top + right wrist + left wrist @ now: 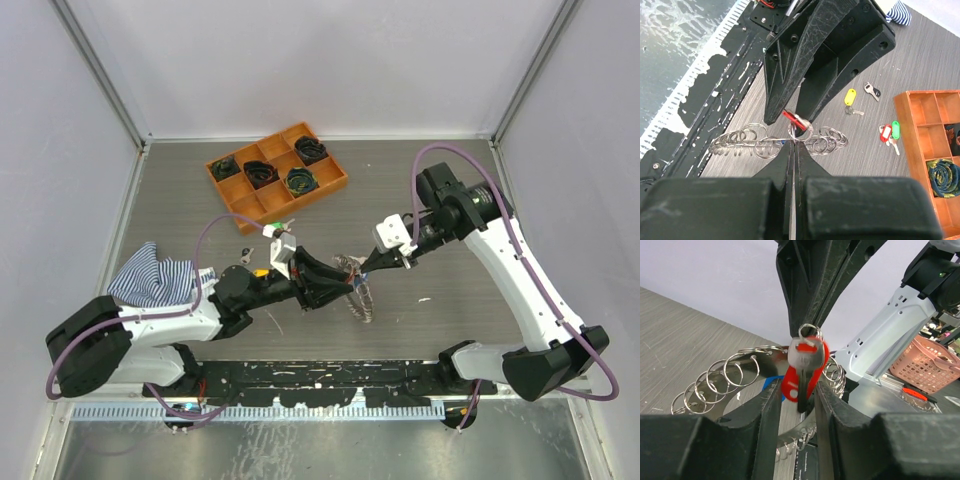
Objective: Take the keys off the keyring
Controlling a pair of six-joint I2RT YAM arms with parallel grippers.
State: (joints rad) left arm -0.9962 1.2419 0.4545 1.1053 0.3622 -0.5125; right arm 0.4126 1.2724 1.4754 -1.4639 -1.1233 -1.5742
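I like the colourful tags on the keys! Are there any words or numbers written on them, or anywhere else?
No text can be read anywhere in these pictures.
The hanging red tag: blurred, no writing shows.
The yellow tag, the green tag and the other red tag: too small to tell if anything is written.
The orange tray: no label or number shows.
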